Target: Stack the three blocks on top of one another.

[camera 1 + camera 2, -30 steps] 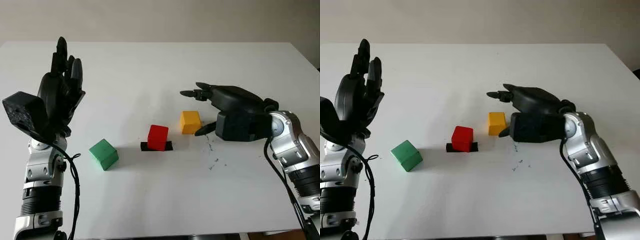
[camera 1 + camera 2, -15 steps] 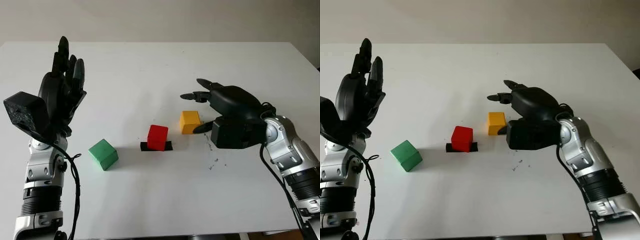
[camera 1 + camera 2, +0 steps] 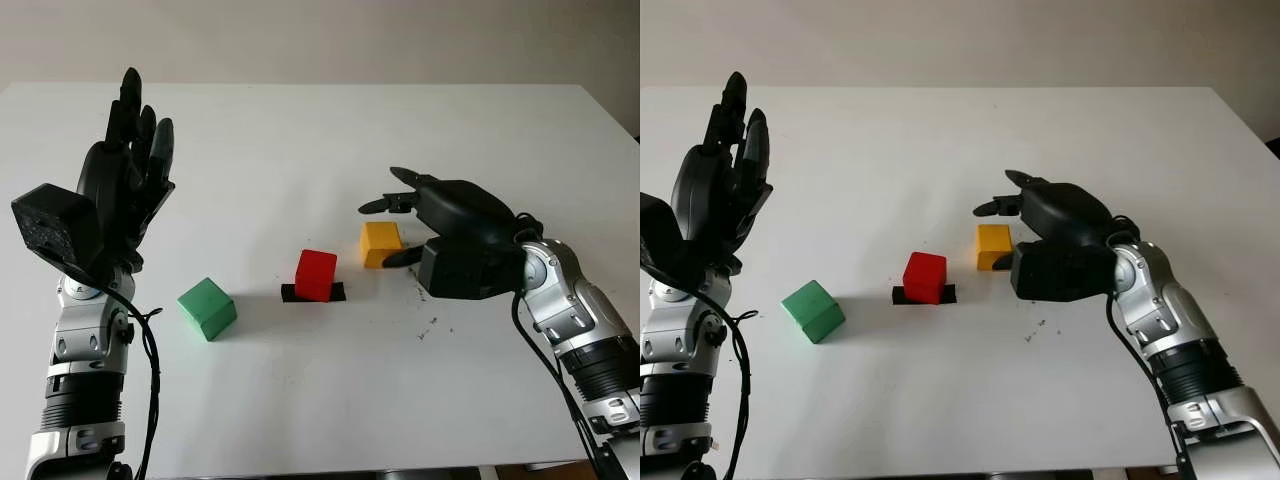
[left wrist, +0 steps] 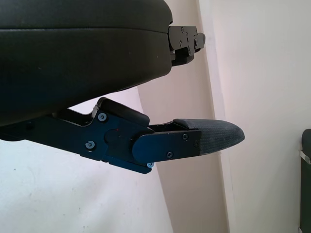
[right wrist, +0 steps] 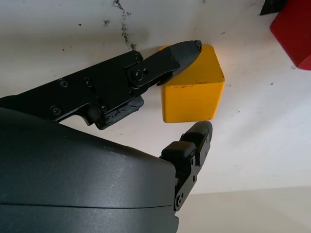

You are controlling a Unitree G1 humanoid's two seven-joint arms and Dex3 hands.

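**Right hand poised around the yellow block**

The right hand [image 3: 440, 225] sits low over the table [image 3: 320, 400], fingers either side of the yellow block [image 3: 381, 243] but not closed on it; closing, holding nothing. In the right wrist view one fingertip [image 5: 187, 48] lies against the block's edge, another [image 5: 200, 131] just beside its face. Just left of the yellow block stands the red block [image 3: 316, 274] on a black marker [image 3: 337, 292]. Farther left lies the green block [image 3: 207, 307]. Past it the left hand [image 3: 125, 190] is raised above the table, open, holding nothing.
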